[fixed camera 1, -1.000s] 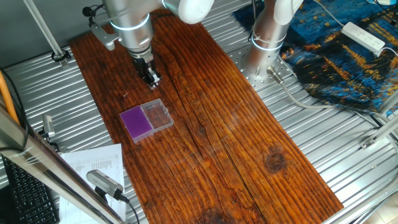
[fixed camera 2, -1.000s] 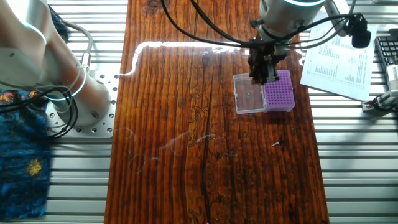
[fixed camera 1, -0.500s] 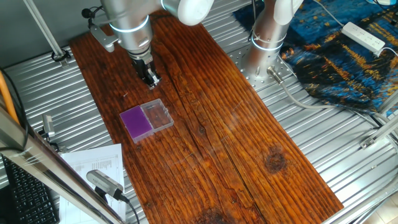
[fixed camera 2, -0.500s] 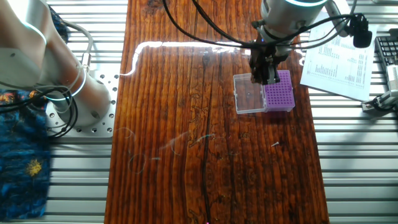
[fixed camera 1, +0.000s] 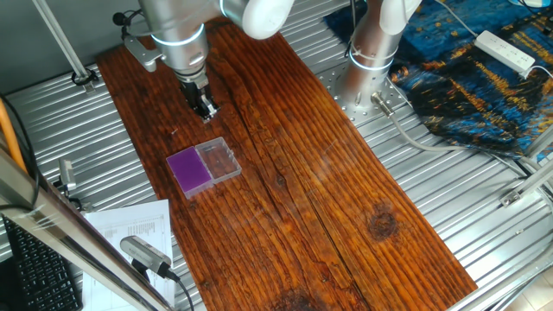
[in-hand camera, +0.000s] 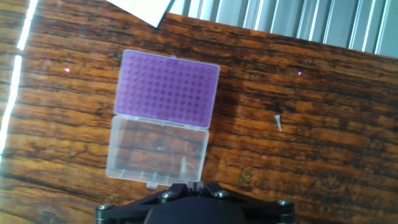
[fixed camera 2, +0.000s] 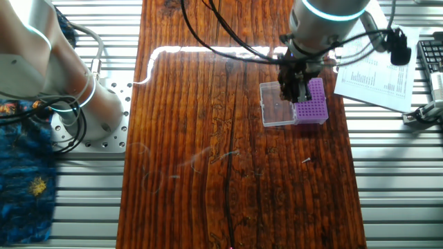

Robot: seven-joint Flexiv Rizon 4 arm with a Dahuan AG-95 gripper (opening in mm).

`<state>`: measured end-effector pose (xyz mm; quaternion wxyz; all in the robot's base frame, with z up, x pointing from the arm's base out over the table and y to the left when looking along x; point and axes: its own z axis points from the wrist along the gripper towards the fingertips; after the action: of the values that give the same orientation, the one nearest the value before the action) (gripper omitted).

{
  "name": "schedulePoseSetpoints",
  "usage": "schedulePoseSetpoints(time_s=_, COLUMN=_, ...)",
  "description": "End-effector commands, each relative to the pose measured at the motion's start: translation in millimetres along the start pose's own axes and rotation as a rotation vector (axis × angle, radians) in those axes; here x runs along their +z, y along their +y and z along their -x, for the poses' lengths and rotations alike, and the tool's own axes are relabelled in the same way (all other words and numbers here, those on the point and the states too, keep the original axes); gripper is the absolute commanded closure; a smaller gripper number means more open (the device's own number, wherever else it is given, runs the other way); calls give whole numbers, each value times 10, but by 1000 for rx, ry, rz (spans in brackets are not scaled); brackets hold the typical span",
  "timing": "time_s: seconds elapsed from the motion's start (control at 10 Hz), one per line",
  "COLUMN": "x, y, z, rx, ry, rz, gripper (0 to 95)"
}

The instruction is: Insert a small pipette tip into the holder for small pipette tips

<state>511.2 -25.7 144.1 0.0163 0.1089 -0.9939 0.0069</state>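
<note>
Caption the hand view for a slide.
Looking down from above the wooden board: purple holder for small pipette tips joined to its clear box, with a small pipette tip lying loose beside them.

I see a wooden board lying on ribbed metal table. Printed paper sheets sit near left, a white power strip on blue patterned cloth far right.

Glossy grained wood tabletop; matt purple plastic holder.
</note>
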Motion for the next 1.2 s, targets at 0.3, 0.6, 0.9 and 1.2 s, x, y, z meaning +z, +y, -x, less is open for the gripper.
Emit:
schedulePoseSetpoints(time_s=0.3, x=84, y=-210, z=77, rx=-5, ry=0, rz=1, gripper=950)
schedulePoseSetpoints(time_s=0.6, x=65, y=-409, z=212, rx=-30, ry=7, rz=2, gripper=950)
schedulePoseSetpoints(time_s=0.9, x=231, y=-502, z=327, rx=-48, ry=2, rz=-1, gripper=950)
schedulePoseSetpoints(time_s=1.2, x=302, y=-517, z=400, rx=-61, ry=-3, rz=-2, gripper=950)
